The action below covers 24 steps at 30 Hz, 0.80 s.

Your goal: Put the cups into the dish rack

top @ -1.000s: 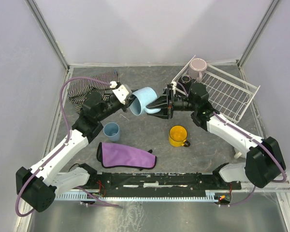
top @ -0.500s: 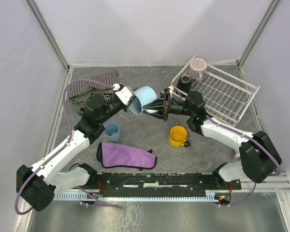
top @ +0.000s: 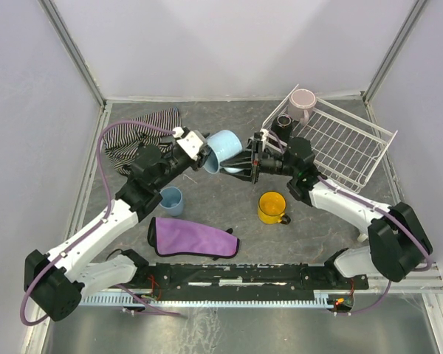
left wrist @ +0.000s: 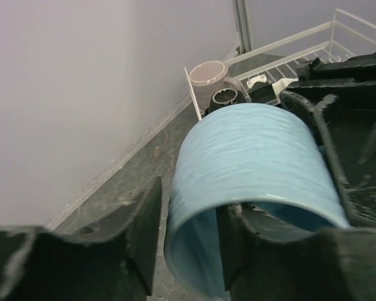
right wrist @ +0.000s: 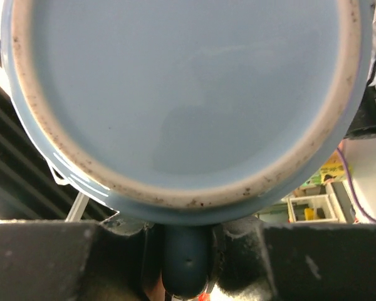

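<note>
dish rack (top: 352, 144) back right | cup (top: 303, 103) in far-left corner | second cup (top: 283, 122) beside

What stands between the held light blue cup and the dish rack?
Only the right arm itself lies between the light blue cup and the dish rack. A black cup and a pink cup occupy one corner.

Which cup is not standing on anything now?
The light blue mug: it is in the air, the right gripper holding its handle. The yellow mug and small blue cup stand on the table, two more in the rack.
</note>
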### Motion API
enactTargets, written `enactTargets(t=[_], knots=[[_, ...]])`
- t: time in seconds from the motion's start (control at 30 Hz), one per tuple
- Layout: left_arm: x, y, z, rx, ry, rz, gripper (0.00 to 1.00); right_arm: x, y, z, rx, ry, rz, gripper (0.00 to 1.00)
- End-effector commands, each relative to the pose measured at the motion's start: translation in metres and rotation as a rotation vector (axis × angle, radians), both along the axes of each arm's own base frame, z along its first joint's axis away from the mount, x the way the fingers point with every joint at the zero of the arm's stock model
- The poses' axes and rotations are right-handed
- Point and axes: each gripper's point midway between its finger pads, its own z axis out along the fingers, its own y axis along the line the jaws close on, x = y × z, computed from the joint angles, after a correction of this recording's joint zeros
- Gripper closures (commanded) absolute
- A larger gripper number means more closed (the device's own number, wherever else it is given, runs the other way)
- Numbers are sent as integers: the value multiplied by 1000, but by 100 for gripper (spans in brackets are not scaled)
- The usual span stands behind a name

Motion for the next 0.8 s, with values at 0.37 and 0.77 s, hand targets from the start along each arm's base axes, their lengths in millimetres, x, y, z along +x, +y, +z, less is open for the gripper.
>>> enactTargets(t=[0.37,0.77], knots=[[34,10,60,-260,95,202,32,83,-106,28,-195,-271,-292,99],[74,-19,1,-188,466,248,12,148,-200,-2,-670,-439,-403,99]])
